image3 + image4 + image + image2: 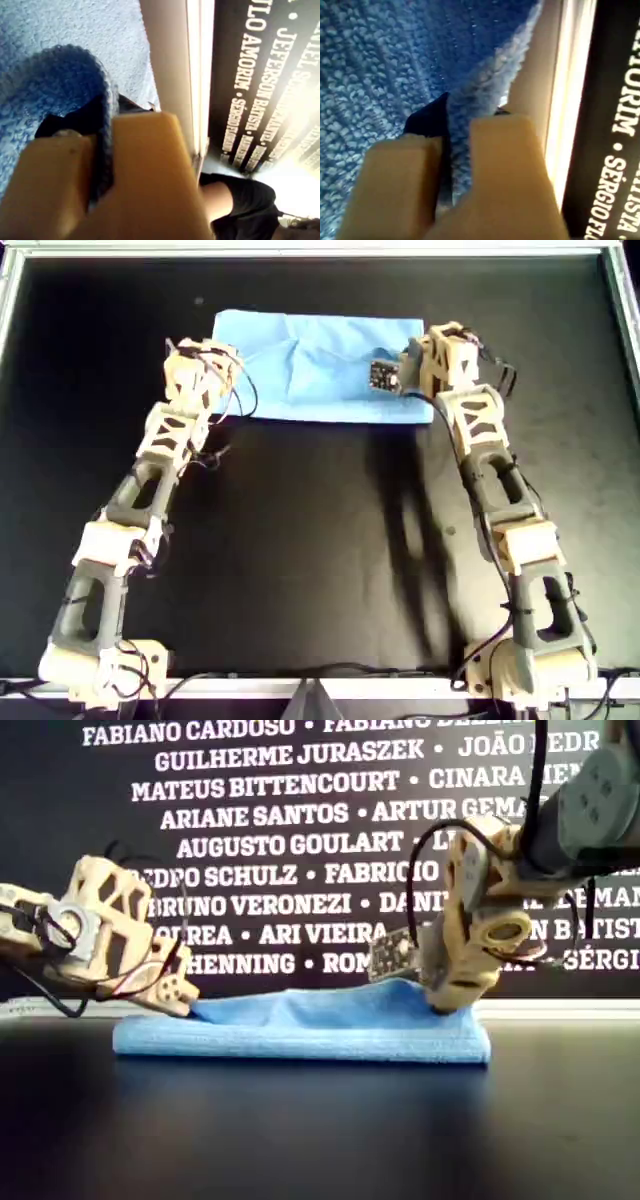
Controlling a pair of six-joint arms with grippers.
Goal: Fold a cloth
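Here, a black table (300, 570) fills the overhead view, with a light blue cloth (320, 365) lying folded into a flat band toward its far edge. Relative to that cloth, one tan arm reaches each short end, and a dark wall of white printed names (300, 820) stands behind it in the exterior view. My first gripper (102, 145) has its jaws pressed together on a curled edge of the cloth, fabric squeezed between them. My second gripper (455, 150) likewise pinches a raised fold of the cloth. The wrist views do not show which end of the cloth each one holds.
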